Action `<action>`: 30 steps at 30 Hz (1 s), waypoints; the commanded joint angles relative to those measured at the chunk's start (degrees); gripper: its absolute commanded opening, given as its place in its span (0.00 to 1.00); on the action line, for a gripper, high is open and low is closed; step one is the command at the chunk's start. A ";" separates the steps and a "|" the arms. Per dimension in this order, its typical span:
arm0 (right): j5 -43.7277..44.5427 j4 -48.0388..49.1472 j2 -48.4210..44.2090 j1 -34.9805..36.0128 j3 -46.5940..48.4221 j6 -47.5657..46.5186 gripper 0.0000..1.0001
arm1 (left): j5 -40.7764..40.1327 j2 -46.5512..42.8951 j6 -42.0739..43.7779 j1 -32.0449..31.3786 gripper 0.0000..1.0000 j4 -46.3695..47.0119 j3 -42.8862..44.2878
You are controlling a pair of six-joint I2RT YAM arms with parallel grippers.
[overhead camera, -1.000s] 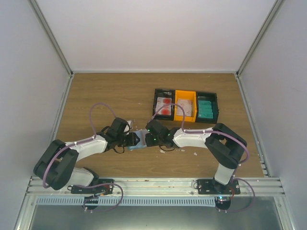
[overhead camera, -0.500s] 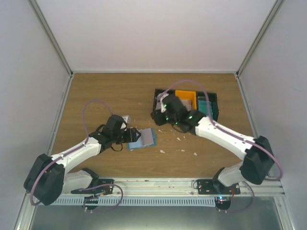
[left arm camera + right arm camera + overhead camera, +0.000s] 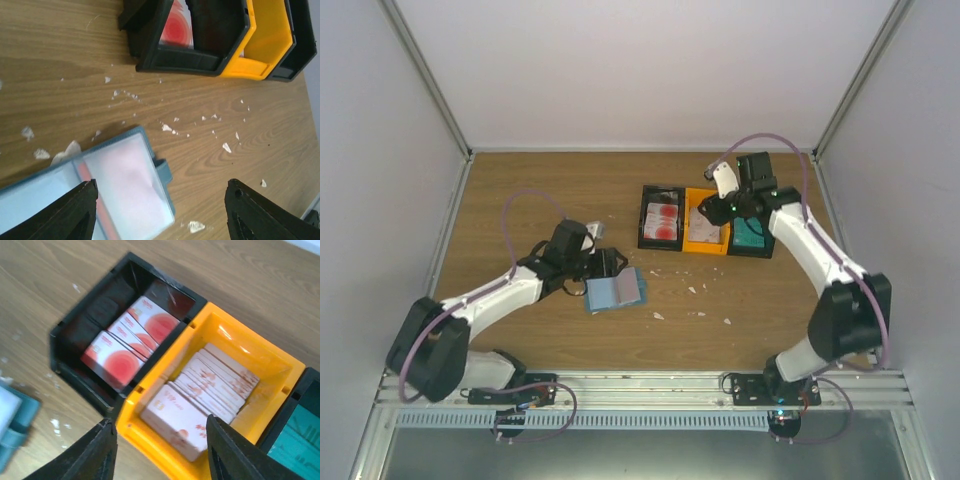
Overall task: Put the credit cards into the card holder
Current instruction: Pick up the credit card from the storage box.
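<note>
Near-left of the tray (image 3: 80, 377), the card holder (image 3: 100, 185) lies on the tabletop (image 3: 60, 75); we judge it light and floppy. The left tool (image 3: 162, 210) hangs spread above it, gripping nothing. In the tray the credit cards (image 3: 200, 395) look thin, stiff, slick: pinch one by its edges. The right tool (image 3: 160, 437) hovers spread above them, empty. We cannot see the holder's slot

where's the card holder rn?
Top view: the card holder lies flat on the table, left of centre, right by the left gripper and nearer the bases than the tray.
</note>
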 commanded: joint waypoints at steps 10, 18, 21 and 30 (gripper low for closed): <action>3.11 -10.54 26.22 -3.19 15.34 -10.95 0.17 | 2.26 17.03 -1.09 1.16 0.63 8.36 7.57; 3.23 -10.61 31.71 -1.09 17.72 -12.21 0.22 | 2.22 24.28 -2.32 1.85 0.60 10.94 13.67; 3.78 -10.93 32.94 -0.29 18.31 -10.98 0.27 | 1.33 27.47 -1.77 2.06 0.48 9.63 16.61; 5.20 -9.48 34.48 3.13 17.35 -9.10 0.34 | -0.50 32.50 -0.17 2.84 0.37 6.06 22.17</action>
